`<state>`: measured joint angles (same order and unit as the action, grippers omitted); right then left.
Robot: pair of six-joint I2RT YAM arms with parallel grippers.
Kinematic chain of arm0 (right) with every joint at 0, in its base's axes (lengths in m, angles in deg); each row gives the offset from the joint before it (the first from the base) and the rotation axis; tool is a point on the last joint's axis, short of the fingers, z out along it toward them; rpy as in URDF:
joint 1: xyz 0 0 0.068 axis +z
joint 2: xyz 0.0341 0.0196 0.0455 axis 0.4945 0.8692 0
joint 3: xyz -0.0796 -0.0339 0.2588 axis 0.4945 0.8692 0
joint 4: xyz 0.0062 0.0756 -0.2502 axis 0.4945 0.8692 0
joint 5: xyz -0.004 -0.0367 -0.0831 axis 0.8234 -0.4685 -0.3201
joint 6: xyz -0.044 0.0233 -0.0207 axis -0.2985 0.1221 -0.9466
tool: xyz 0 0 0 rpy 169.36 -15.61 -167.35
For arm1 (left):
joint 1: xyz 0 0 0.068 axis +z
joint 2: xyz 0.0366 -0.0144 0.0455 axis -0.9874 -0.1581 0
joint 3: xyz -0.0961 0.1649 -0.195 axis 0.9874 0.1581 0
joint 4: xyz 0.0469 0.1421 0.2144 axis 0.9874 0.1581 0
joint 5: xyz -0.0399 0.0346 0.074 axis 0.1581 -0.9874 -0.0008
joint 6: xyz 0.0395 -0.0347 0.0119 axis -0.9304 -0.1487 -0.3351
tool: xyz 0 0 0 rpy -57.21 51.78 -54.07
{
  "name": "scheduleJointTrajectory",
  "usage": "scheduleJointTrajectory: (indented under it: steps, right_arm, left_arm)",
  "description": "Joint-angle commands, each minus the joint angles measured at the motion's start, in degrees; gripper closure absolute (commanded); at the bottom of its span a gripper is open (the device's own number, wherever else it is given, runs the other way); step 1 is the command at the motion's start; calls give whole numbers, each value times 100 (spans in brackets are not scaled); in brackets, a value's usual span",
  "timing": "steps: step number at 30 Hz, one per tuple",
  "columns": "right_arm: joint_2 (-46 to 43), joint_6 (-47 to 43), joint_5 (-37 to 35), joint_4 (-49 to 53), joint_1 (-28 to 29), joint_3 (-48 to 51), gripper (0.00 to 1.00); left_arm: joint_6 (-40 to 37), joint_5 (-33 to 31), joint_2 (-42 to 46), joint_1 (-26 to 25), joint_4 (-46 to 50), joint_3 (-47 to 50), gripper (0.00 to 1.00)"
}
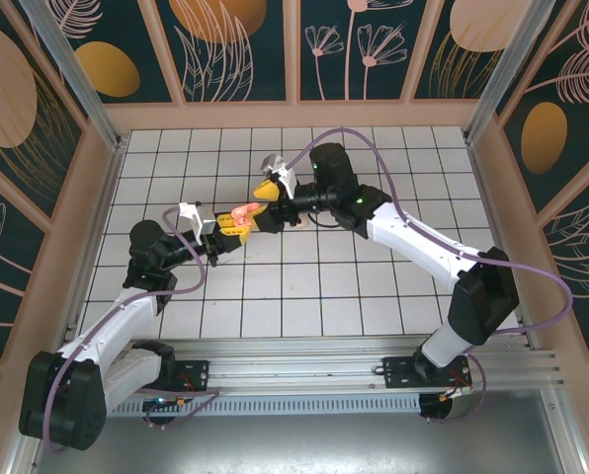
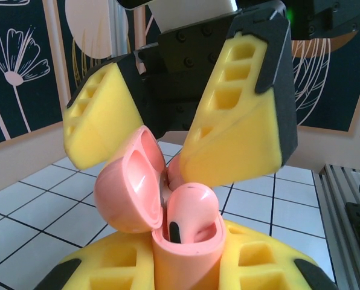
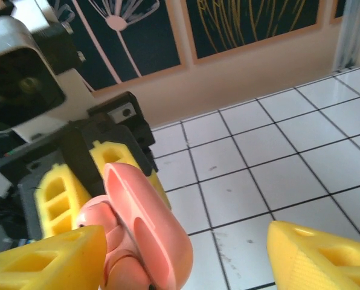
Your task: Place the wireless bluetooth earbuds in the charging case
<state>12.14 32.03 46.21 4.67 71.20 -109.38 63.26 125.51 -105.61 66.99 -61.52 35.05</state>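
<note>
Floral panels (image 1: 225,49) enclose a white gridded table (image 1: 374,296).

**Top view.** Near the table's centre you see the pink charging case (image 1: 243,212), apparently held clear of the tiles between the two arms. The left gripper (image 1: 225,229) reaches in from 8 o'clock and is clamped on the case. The right gripper (image 1: 262,204) comes from 3 o'clock, its yellow jaws apart around the case's upper part.

**Left wrist view.** The left gripper's yellow fingers (image 2: 101,266) pinch the case body at 6 o'clock. The body stands upright, long axis 6 to 12, mouth toward 12. Its lid (image 2: 128,193) hangs open on the hinge toward 10 o'clock. One earbud (image 2: 191,211) sits in the well, rounded head up, stem hidden below. A pink shape behind it is too hidden for you to name. The right gripper's fingers (image 2: 240,133) spread at 10 and 1 o'clock, holding nothing you can see.

**Right wrist view.** The open lid (image 3: 147,223) rises at 7 o'clock between the right gripper's fingertips (image 3: 47,260), edge-on, long axis running 11 to 5.

**Handling, as a judgement.** Case and earbud look light, rigid and glossy, so likely slippery, and the hinge is probably the weak part. Hold the case by the flat sides of its body, never the lid. Take an earbud by its head and lower it stem first.
</note>
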Motion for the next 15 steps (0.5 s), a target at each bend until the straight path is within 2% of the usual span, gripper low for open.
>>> scheduleJointTrajectory:
  steps: [1,10,15]
  right_arm:
    - [-12,406,1005,-383,-212,-188,29]
    - [553,670,2019,25,-254,-820,30]
    - [686,626,2306,198,-246,-982,34]
  left_arm:
    - [-113,142,103,-37,-174,-175,93]
    - [-127,182,109,-69,-175,-194,93]
    - [-141,143,122,-77,-134,-205,93]
